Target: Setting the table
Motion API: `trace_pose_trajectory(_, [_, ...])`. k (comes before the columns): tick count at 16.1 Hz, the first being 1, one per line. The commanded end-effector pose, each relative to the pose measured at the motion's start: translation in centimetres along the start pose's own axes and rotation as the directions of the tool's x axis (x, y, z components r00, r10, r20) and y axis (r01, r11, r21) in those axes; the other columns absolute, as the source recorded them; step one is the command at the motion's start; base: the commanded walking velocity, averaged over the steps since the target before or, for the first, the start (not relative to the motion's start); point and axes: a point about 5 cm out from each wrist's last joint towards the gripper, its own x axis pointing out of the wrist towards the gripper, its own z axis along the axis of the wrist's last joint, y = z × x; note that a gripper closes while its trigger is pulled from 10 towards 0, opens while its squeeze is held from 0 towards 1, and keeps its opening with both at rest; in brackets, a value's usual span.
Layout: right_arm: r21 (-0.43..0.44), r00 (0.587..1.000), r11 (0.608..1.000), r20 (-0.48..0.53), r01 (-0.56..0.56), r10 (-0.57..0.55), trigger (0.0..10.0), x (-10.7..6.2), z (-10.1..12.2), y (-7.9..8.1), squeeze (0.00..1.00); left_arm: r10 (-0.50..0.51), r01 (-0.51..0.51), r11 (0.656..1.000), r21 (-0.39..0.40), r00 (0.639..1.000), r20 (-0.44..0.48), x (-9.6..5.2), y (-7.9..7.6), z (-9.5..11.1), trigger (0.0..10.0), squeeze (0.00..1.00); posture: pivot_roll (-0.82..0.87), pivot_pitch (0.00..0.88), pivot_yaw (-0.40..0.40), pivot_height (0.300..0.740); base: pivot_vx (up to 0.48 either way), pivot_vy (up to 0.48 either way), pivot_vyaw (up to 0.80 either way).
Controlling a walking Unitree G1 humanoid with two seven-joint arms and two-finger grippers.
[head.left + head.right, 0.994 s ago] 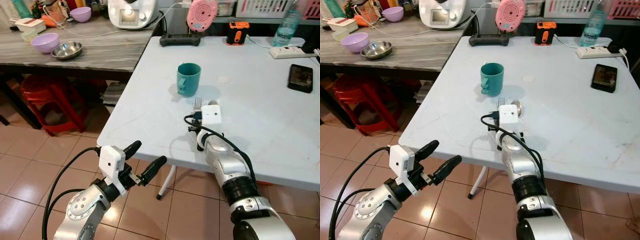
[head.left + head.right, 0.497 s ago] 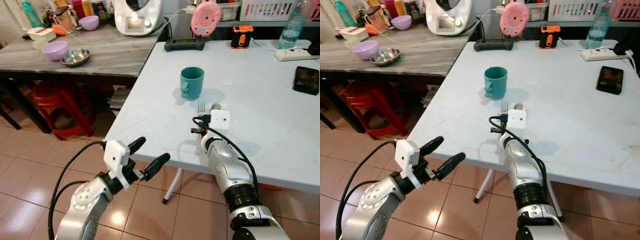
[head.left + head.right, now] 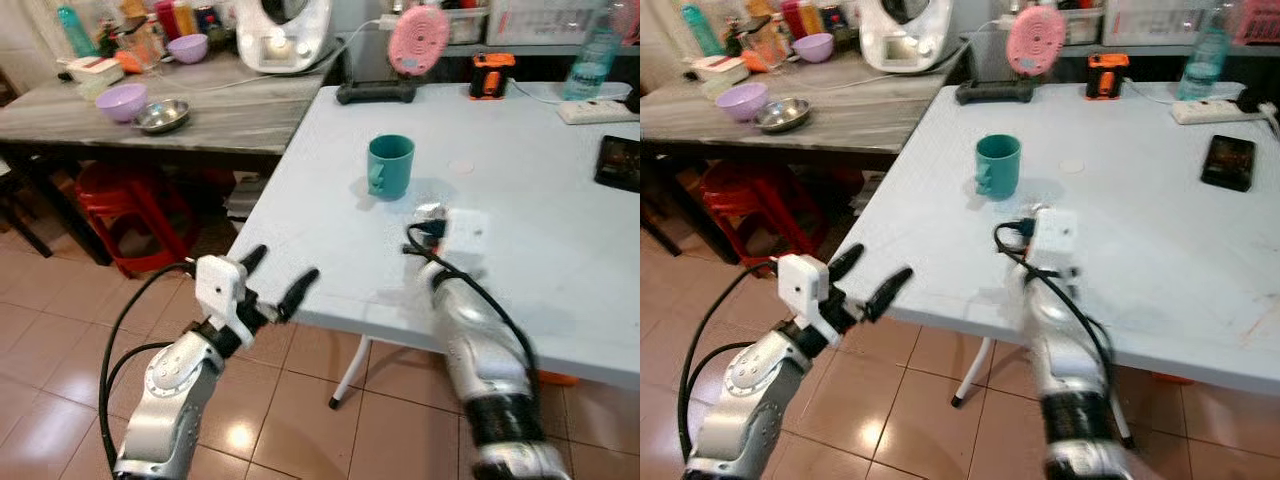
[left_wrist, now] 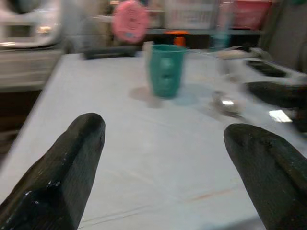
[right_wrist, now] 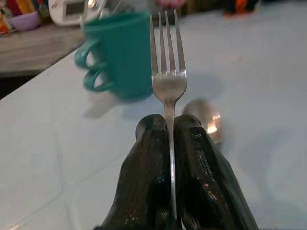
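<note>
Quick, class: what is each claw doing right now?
Left claw: open, holding nothing, at the table edge.
Right claw: closed on the fork, near the mug.

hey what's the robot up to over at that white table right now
It is setting the table. Its right hand is shut on a fork, tines pointing toward the teal mug on the white table. A spoon lies on the table just beside the fork, near the mug. The left hand is open and holds nothing, hovering at the table's near edge.
</note>
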Motion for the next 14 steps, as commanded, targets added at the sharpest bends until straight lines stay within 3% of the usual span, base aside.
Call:
trace_pose_trajectory(1, [-0.03, 0.998, 0.999, 0.053, -0.032, 0.034, 10.0, -0.7, 0.6, 0.3, 0.0, 0.12, -0.119, 0.992, 0.036, 0.993, -0.02, -0.1, 1.3, -0.3, 10.0, 0.0, -0.04, 0.0, 0.12, 0.74, 0.0, 0.0, 0.0])
trace_pose_trajectory(3, [0.024, 1.0, 0.999, 0.012, -0.024, 0.024, 10.0, -2.5, -0.3, -0.7, 0.0, 0.241, -0.24, 0.97, 0.047, 0.97, -0.015, 0.0, 2.4, -0.6, 10.0, 0.0, -0.05, 0.0, 0.116, 0.74, 0.0, 0.0, 0.0])
trace_pose_trajectory(5, [0.04, 0.998, 0.999, 0.047, 0.03, -0.032, 10.0, -3.8, -0.4, -1.8, 0.0, 0.326, -0.325, 0.946, 0.01, 0.945, -0.034, 0.1, 3.4, -0.9, 10.0, 0.0, -0.06, 0.0, 0.118, 0.74, 0.0, 0.0, 0.0])
trace_pose_trajectory(8, [0.053, 0.998, 0.998, 0.046, 0.03, -0.032, 10.0, -4.3, -0.4, -1.9, 0.0, 0.289, -0.289, 0.957, 0.003, 0.957, -0.019, 0.8, 3.1, -0.9, 10.0, 0.0, -0.07, 0.0, 0.123, 0.74, 0.0, 0.0, 0.0])
trace_pose_trajectory(14, [0.06, 0.998, 0.998, 0.057, 0.023, -0.026, 10.0, -4.4, 0.2, -1.7, 0.0, 0.285, -0.285, 0.958, -0.024, 0.959, -0.009, 1.5, 2.9, -1.0, 10.0, 0.0, -0.08, 0.0, 0.128, 0.74, 0.0, 0.372, -0.73])
